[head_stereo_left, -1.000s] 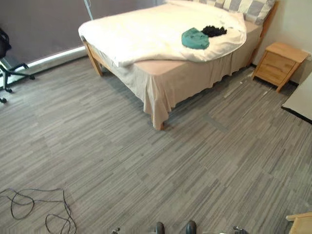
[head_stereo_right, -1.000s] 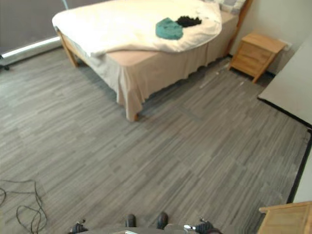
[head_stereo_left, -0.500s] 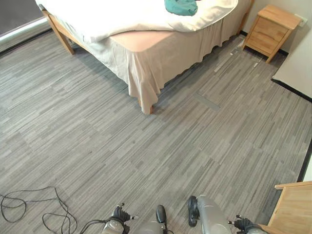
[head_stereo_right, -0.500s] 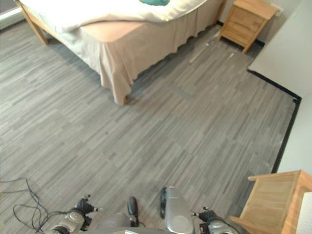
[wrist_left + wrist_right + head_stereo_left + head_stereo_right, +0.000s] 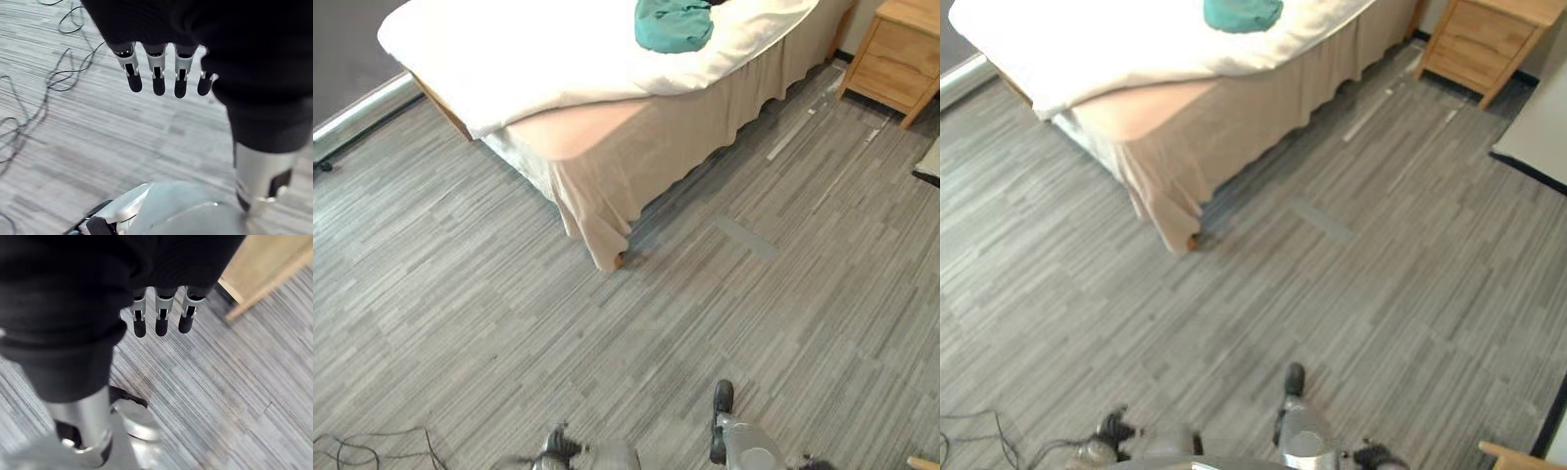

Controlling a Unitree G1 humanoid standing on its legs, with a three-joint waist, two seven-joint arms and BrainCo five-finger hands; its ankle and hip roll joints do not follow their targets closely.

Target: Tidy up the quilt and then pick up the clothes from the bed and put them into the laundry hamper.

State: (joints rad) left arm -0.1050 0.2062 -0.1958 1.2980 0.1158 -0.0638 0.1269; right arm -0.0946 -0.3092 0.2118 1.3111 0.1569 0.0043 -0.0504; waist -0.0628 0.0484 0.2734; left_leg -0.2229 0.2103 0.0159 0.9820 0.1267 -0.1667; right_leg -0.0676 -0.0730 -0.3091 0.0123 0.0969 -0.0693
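Observation:
A white quilt (image 5: 538, 54) lies askew on the bed, leaving the pinkish sheet (image 5: 578, 129) bare at the near corner. A teal garment (image 5: 674, 23) sits bunched on the quilt near the bed's right-hand edge; it also shows in the right eye view as the same teal garment (image 5: 1242, 13). Both hands hang low over the grey floor, well short of the bed. My left hand (image 5: 156, 73) has straight fingers and holds nothing. My right hand (image 5: 161, 313) is likewise open and empty.
A beige bed skirt (image 5: 705, 127) hangs to the floor, with a wooden bed leg (image 5: 620, 259) at the near corner. A wooden nightstand (image 5: 1489, 34) stands past the bed. Light wooden furniture (image 5: 264, 264) is close beside my right hand. A pale wall stands at right.
The camera has shifted: the bed's near corner now sits a little lower, and the wooden furniture at lower right has almost slipped out. Quilt and garment have not moved.

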